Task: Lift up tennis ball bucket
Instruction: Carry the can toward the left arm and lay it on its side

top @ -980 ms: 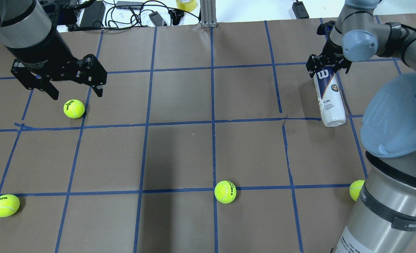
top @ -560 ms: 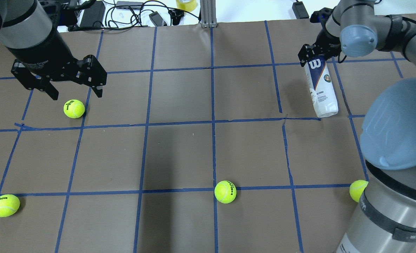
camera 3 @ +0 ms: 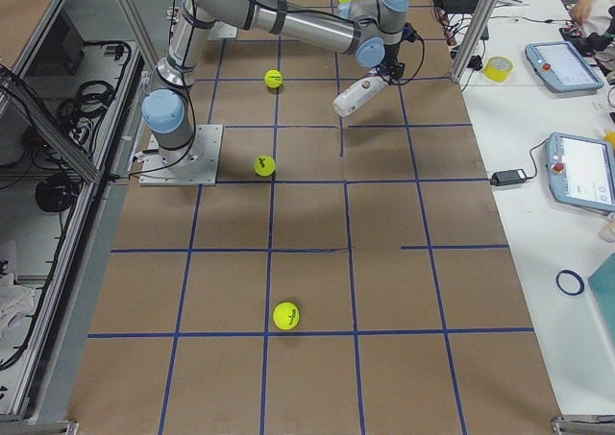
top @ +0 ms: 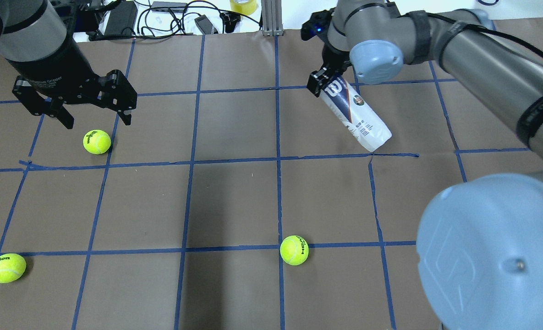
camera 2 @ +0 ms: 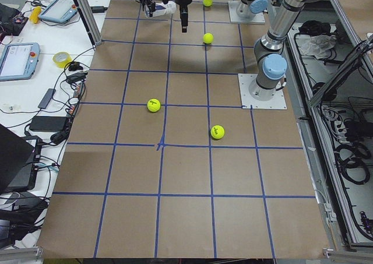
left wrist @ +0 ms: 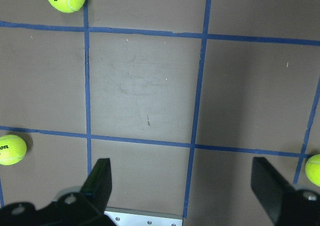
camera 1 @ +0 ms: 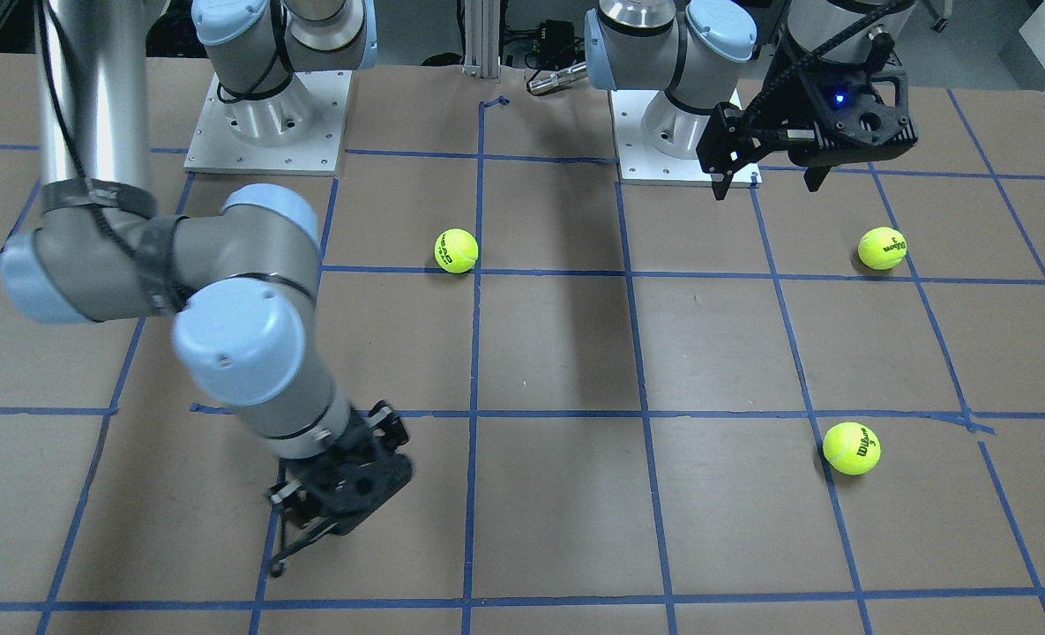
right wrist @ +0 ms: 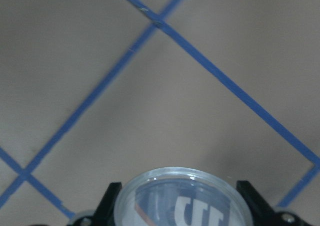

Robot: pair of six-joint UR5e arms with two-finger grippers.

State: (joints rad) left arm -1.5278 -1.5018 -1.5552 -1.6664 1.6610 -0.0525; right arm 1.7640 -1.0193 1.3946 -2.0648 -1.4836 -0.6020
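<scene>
Judging from the overhead view, the lift looked largely done. The right gripper (top: 327,83) was clamped on the end of the tennis ball bucket (top: 357,118) that bore the white W, and the can hung slantwise from that grip. Its free end pointed roughly level and towards the robot over the far right part of the table (top: 234,201). The right wrist view agreed: the can's clear round rim (right wrist: 182,198) sat squarely between the two dark fingers (right wrist: 107,206), with taped paper far beyond it. From the side view on the robot's right the bucket (camera 3: 357,95) seemed to ride above the paper. Whether its free end had fully cleared the surface was hard to make out at that size, so at most a little more upward travel appeared to be left. The grasp itself appeared to be finished. The left gripper (top: 97,121) took no part. It hovered with its fingers spread wide apart and nothing between them, high above a tennis ball (top: 96,141) on the far left and well apart from the can. The risk I would have named was the slim can pivoting or slipping in a grip taken so near one end.
</scene>
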